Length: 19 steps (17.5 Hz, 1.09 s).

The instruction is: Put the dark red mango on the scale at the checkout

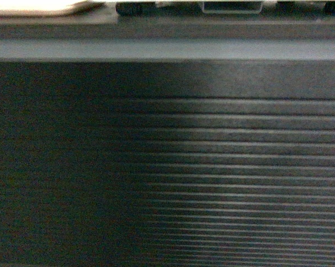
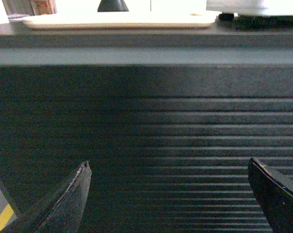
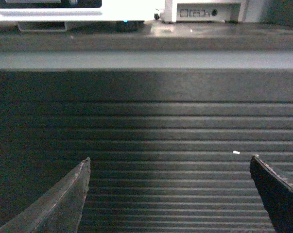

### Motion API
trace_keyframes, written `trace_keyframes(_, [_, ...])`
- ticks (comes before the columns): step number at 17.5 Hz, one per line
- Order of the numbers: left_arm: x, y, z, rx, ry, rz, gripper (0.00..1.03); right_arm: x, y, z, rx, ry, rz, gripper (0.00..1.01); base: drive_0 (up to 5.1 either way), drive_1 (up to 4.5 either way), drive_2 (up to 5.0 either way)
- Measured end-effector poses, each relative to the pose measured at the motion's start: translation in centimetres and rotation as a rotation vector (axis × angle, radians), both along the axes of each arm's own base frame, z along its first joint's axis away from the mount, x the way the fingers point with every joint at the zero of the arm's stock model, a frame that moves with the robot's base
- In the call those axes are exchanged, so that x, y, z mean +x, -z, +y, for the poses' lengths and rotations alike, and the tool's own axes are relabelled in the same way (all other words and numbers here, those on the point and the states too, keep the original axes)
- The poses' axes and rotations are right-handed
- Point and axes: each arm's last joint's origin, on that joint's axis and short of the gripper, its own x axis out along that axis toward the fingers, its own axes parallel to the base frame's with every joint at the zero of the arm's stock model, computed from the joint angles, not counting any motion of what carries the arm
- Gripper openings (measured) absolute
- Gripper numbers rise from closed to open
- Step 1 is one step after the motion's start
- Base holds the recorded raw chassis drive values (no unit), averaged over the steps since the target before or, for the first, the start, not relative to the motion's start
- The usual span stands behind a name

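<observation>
The checkout point(image 1: 167, 167) fills every view, its black ribbed front close before me and its dark top edge high up. Only the lower edge of the white scale point(image 3: 63, 13) shows on that top, with its black display panel, at the upper left of the right wrist view. The same scale point(image 2: 253, 6) is at the upper right of the left wrist view. The dark red mango is out of view. My left gripper point(image 2: 169, 163) is open with nothing between its fingers and faces the slats. My right gripper point(image 3: 170, 158) is open and empty too.
A beige tray point(image 2: 117, 20) lies on the counter top left of the scale, with a black cone-shaped thing point(image 2: 113, 5) behind it. A white box-like device point(image 3: 204, 9) stands right of the scale. A yellow floor line point(image 2: 0, 221) shows at the lower left.
</observation>
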Motion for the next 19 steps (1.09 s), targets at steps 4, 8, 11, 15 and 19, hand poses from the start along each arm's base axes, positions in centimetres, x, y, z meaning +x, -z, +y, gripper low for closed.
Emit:
trace_keyframes(4, [0.0,0.01,0.0,0.0,0.0,0.001,0.98,0.0,-0.01,0.0,0.0,0.0,-0.001,0.98,0.0,0.0,0.0])
trace_keyframes(8, [0.0,0.01,0.0,0.0,0.0,0.001,0.98,0.0,-0.01,0.0,0.0,0.0,-0.002,0.98,0.0,0.0,0.0])
trace_keyframes(11, [0.0,0.05,0.0,0.002,0.0,0.005,0.98,0.0,0.01,0.0,0.0,0.001,0.002,0.98,0.0,0.0,0.0])
trace_keyframes(15, [0.0,0.04,0.0,0.003,0.0,0.005,0.98,0.0,0.01,0.0,0.0,0.0,0.001,0.98,0.0,0.0,0.0])
trace_keyframes(19, [0.0,0.03,0.0,0.003,0.0,0.003,0.98,0.0,0.0,0.0,0.0,0.0,0.0,0.98,0.0,0.0,0.0])
